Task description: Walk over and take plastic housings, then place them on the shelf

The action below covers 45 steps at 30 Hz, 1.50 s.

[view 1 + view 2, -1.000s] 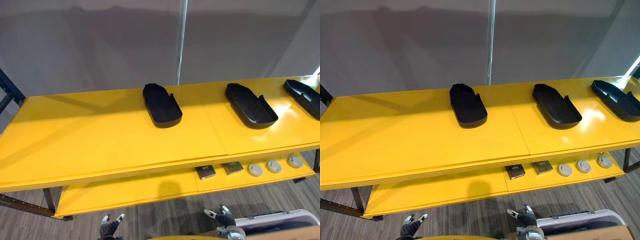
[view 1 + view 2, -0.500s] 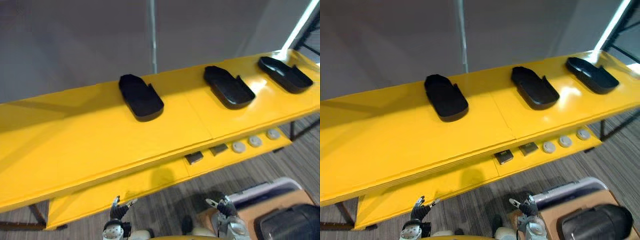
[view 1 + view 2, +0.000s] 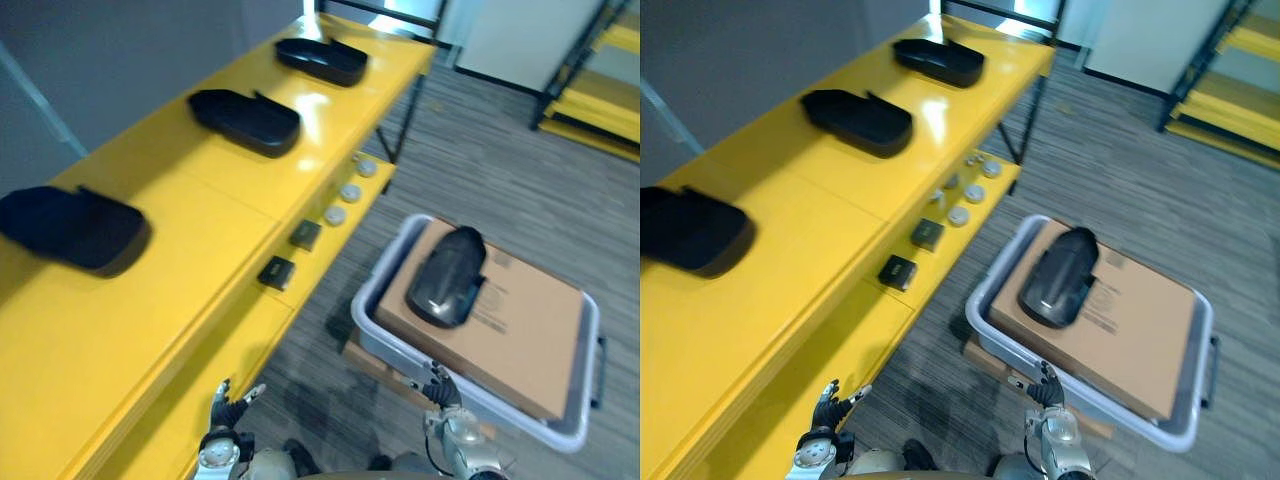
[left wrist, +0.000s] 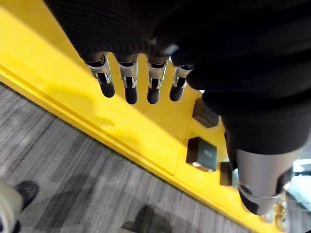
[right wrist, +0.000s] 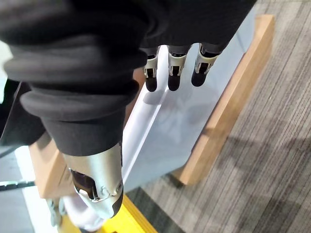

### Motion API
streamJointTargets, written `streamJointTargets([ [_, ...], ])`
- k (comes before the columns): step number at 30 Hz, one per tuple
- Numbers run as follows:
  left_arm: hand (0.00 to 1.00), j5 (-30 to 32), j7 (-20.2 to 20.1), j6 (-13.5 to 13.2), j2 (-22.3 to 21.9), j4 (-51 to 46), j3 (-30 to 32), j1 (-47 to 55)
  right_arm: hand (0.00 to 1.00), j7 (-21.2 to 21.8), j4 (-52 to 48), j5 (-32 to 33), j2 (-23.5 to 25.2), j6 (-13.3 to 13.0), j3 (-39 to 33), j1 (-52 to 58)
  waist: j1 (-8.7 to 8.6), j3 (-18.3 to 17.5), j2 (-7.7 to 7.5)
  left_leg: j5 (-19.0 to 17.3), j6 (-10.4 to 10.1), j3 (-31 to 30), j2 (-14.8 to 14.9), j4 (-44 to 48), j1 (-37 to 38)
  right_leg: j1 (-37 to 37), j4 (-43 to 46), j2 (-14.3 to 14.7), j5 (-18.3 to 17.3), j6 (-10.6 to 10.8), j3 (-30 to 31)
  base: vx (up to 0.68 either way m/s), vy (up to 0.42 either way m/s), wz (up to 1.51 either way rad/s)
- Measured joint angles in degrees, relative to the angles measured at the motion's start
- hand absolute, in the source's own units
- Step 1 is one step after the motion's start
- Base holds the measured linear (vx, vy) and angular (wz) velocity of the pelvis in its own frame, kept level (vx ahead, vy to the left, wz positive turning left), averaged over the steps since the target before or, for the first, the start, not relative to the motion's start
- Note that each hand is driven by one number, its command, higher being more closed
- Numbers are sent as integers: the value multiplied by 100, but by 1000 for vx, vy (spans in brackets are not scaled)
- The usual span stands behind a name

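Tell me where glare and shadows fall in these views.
Left eye view: glare streaks the yellow shelf beside the middle black housing. Left wrist view: a soft shadow lies on the shelf under the left hand. Right wrist view: the right hand casts shadow on the grey bin.

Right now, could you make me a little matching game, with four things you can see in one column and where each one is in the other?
Things:
1. dark housing
2. cardboard box
3. round white discs
4. right hand

Places:
A. inside the grey bin
B. on the lower yellow shelf
C. lying on top of the cardboard box
D. open, hanging beside the grey bin's wall

Pairs: 1-C, 2-A, 3-B, 4-D
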Motion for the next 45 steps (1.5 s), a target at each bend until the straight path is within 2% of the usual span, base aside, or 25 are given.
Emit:
streamJointTargets([
  [2,0,-47,-3,43,-87,225,-18,-20,0,5,2,-20,-178,4,77,-49,-6,73,246,73,-141,-263,357,351,-51,75,-371,396,245,-223,300,-76,-318,-85],
  [4,0,-59,-4,37,-178,271,-9,121,0,5,-46,-30,-222,0,114,62,0,54,319,58,-171,-334,625,568,10,213,-640,695,330,-329,558,-53,-253,-87],
  [5,0,-55,-12,42,-190,331,-30,118,0,2,-99,-30,-241,-10,100,189,-30,3,424,97,-235,-340,796,721,24,256,-758,847,350,-374,674,-44,-221,-64],
  [7,0,-52,-11,40,-247,326,-75,99,0,3,-89,-17,-296,-9,91,357,-18,24,417,194,-370,-554,992,1032,-10,322,-886,1005,379,-482,906,-45,-193,-61],
  [8,0,-62,-12,39,-291,322,-81,101,0,1,-90,11,-328,-9,77,429,-27,37,438,253,-376,-888,1028,1238,-77,354,-913,1051,385,-514,1036,-16,-140,-68],
  [9,0,-64,-16,32,-335,320,-87,96,0,-7,-86,32,-368,-3,40,520,-15,73,391,200,-447,-1571,873,1329,-253,384,-925,1025,392,-560,1199,3,-68,-69],
  [11,0,-70,-5,25,-321,293,-86,84,0,-12,-83,69,-393,1,-42,534,-24,127,321,65,-625,-2611,223,886,-282,407,-936,873,411,-589,1546,5,13,-80],
  [13,0,-89,-2,12,-323,273,-117,85,0,-19,-81,127,-368,1,-120,533,-16,147,322,81,-652,-3218,-208,287,-328,421,-966,812,430,-557,1799,32,115,-77],
  [14,0,-103,-7,14,-324,270,-153,86,0,-86,-82,138,-368,0,-115,513,-2,147,398,180,-734,-3591,-327,-86,-326,405,-994,870,470,-475,1961,37,196,-79],
  [15,0,-137,-1,10,-326,270,-175,85,0,-124,-80,138,-371,0,-111,492,11,173,454,306,-692,-3702,-317,-190,-340,381,-1001,929,460,-431,2057,67,242,-82],
  [16,0,-196,0,12,-269,284,-181,50,0,-131,-75,162,-283,2,-114,486,19,176,394,309,-500,-3582,-337,-100,-261,411,-1014,893,467,-339,2230,94,210,-65],
  [17,0,-205,4,13,-205,297,-190,41,0,-122,-83,168,-159,-4,-107,504,-17,154,282,259,-455,-3458,-418,-171,-177,447,-1087,814,510,-248,2321,123,195,-59],
  [20,0,-217,4,24,-124,340,-190,-48,0,-122,-101,177,-78,-2,-127,602,-9,119,111,231,-352,-3306,-653,-264,-66,468,-1168,623,583,-95,2381,140,161,-19],
  [24,0,-245,12,41,-63,341,-189,-20,0,-123,-218,195,-57,-6,-229,672,1,103,133,258,-306,-3316,-858,-363,144,655,-1280,444,639,-12,2364,110,102,-5],
  [33,0,-267,6,69,-79,542,-193,8,0,-370,-906,220,48,-49,-1074,989,-16,-6,144,354,-233,-3325,-858,-938,620,835,-1274,511,649,-22,2365,23,-16,-3],
  [38,0,-268,2,67,-67,496,-176,80,0,-749,-1863,230,44,-109,-2271,1170,-63,-57,61,575,-215,-3279,-920,-1294,788,822,-1284,477,747,-48,2438,-56,16,-7],
  [40,0,-266,-6,67,-55,480,-154,140,0,-960,-2452,230,8,-123,-2641,1165,-157,-104,-17,667,-185,-3297,-986,-1438,826,795,-1313,445,747,-47,2437,-110,13,-1],
  [45,0,-257,-127,46,-55,487,-40,185,0,-1151,-3894,69,-301,-170,-2702,1106,-195,-155,-84,985,-150,-3320,-1109,-1880,901,676,-1362,387,772,1,2431,-116,3,-3],
])
